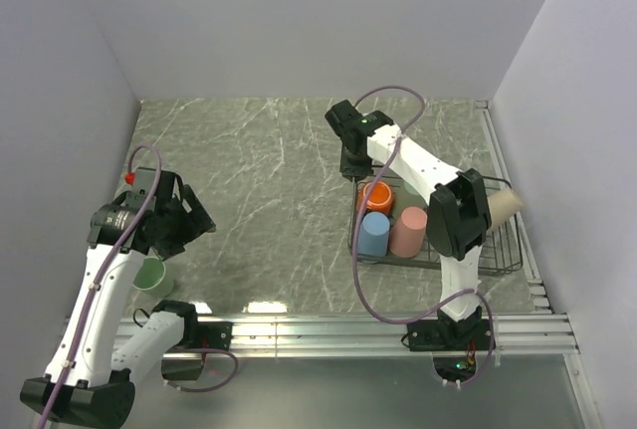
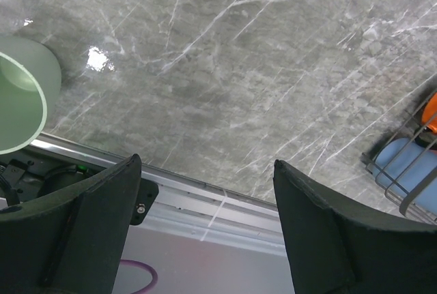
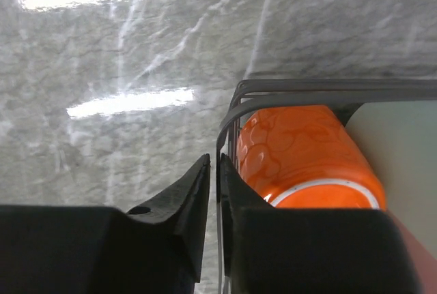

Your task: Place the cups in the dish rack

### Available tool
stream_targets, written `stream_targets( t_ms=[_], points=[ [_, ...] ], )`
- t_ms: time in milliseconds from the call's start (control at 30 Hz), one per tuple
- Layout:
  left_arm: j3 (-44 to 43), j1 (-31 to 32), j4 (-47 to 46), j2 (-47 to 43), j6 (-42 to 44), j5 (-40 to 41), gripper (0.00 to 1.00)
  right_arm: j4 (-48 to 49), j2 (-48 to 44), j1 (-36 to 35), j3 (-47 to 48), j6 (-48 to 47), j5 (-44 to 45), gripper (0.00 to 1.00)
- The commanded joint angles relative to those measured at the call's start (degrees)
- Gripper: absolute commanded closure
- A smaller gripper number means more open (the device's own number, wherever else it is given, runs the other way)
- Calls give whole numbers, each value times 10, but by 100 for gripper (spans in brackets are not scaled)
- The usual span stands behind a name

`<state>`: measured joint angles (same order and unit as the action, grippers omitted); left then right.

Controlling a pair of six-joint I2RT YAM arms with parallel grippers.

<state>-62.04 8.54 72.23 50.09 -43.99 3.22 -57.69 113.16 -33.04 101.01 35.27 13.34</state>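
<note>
The dark wire dish rack [image 1: 503, 250] stands at the right, holding the orange mug [image 1: 376, 194], a blue cup [image 1: 373, 235], a salmon-pink cup [image 1: 408, 232] and a beige cup [image 1: 505, 204] lying at its right side. My right gripper [image 1: 350, 168] is at the rack's far left corner. In the right wrist view it [image 3: 213, 161] is shut on the rack's wire wall [image 3: 328, 91], with the orange mug [image 3: 300, 151] just inside. A pale green cup [image 1: 149, 275] stands near the left front edge. My left gripper [image 1: 194, 212] is open and empty above the table, beside that cup [image 2: 20, 96].
The aluminium rail [image 1: 328, 329] runs along the table's near edge, also seen in the left wrist view [image 2: 218, 205]. Walls close in the left, back and right. The rack sits close to the right wall. A purple cable [image 1: 398, 96] loops over the right arm.
</note>
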Motion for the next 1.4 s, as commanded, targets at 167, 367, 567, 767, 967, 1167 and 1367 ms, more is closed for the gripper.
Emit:
stream_targets(
  t_ms=[167, 367, 567, 767, 967, 1167, 1367],
  points=[
    [-12, 9, -7, -10, 14, 7, 16, -4, 72, -71, 123, 27, -33, 100],
    [-19, 20, -5, -5, 14, 9, 16, -75, 168, -112, 331, 55, -51, 100],
    [-19, 34, 0, 0, 14, 14, 16, -32, 153, -113, 293, 89, -72, 97],
    [-24, 40, 23, 10, 9, 66, 14, -1, 80, -113, 238, 78, -43, 29],
    [-33, 39, 29, 30, 5, 90, 14, -25, -6, -113, 248, 60, -8, 20],
    [-30, 22, 27, 47, -4, 97, 14, -34, -123, -112, 177, 41, 19, 18],
    [-1, -20, 28, 40, -8, 115, 11, -1, -251, -102, 59, 27, -2, 17]
  ],
)
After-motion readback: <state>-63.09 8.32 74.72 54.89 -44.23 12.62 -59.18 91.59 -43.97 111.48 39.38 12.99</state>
